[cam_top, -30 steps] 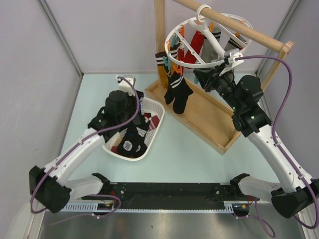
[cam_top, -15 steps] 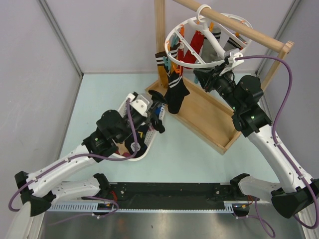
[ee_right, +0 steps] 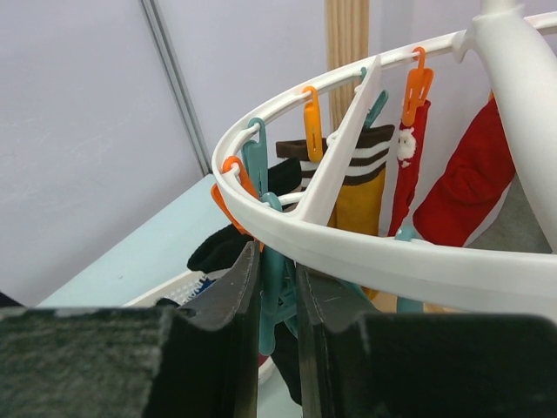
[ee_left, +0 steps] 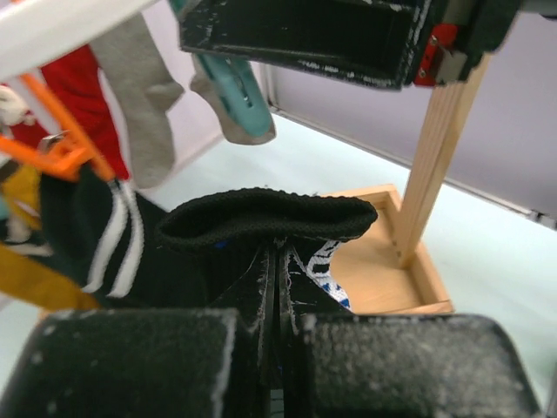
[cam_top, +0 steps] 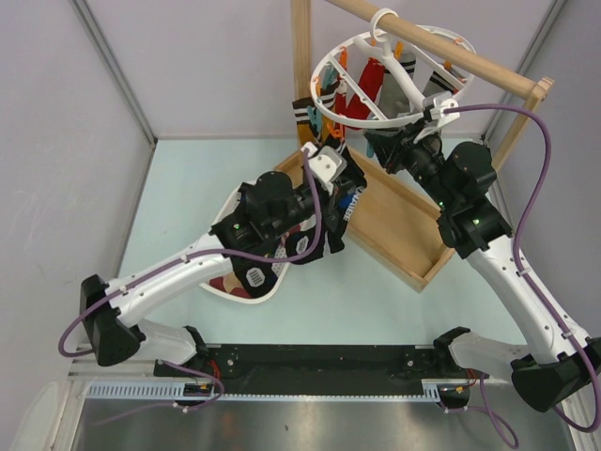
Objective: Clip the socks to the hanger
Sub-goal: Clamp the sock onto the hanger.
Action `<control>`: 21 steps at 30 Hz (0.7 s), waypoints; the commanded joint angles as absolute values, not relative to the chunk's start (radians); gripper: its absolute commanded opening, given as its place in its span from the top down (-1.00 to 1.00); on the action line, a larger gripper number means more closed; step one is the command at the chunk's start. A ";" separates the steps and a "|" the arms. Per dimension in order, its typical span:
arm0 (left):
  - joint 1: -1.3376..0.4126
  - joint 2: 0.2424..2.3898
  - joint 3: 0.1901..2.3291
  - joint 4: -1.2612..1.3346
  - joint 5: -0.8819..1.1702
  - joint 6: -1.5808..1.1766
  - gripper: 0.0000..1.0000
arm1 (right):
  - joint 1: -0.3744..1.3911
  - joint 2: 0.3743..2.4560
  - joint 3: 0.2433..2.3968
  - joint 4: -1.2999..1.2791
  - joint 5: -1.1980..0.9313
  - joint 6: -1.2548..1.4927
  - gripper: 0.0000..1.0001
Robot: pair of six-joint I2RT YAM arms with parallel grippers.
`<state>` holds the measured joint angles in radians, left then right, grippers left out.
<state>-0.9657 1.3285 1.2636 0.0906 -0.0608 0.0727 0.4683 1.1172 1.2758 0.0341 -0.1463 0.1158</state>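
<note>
Left tool: the left tool (ee_left: 277, 266) has its jaws pressed together on the black sock (ee_left: 265, 218), pinching it just below the cuff, which stands up as a folded band.
Right tool: the right tool (cam_top: 383, 143) is clamped on a teal clip (ee_right: 275, 261) under the ring; whether the clip's mouth is sprung apart cannot be told.
Hanger: the hanger (cam_top: 441, 38) hooks over the rail of the wooden frame (cam_top: 404, 235), at 1 o'clock on the surface (cam_top: 188, 160) in the top view, with hung socks (ee_right: 466, 174) already on it.
Sock position: at 7 o'clock of the ring, near the pinched clip but apart from it.
Basket: the basket (cam_top: 235, 282) sits at 8 o'clock of the hanger with spare socks (cam_top: 252, 275) inside (so the job looks partway done).
Risk, missed clip: the cuff is doubled and thick, so it may butt against the clip's lips instead of sliding between them.
Risk, swing: the hanger hangs free on one hook, so a push from the sock could tilt or spin the ring and twist the clip out of the right tool.
Risk, snag: the left arm is crowded among the hung socks and could drag one off.
Risk, early release: if the left tool lets go before the cuff is seated, the sock will likely drop onto the frame's base.
</note>
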 commanded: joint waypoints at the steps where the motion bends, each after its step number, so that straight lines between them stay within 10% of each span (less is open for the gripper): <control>1: -0.985 1.385 1.379 0.078 -0.026 -0.026 0.99 | 0.468 1.092 1.307 0.057 -0.141 0.117 1.00; 21: -0.992 1.526 1.543 -0.031 -0.170 -0.057 0.99 | 0.468 1.091 1.305 0.054 -0.146 0.115 1.00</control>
<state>-0.9882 1.5265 1.4815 -0.0349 -0.1295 -0.0311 0.4683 1.1118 1.2758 0.0341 -0.1463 0.1158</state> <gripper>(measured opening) 0.011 0.210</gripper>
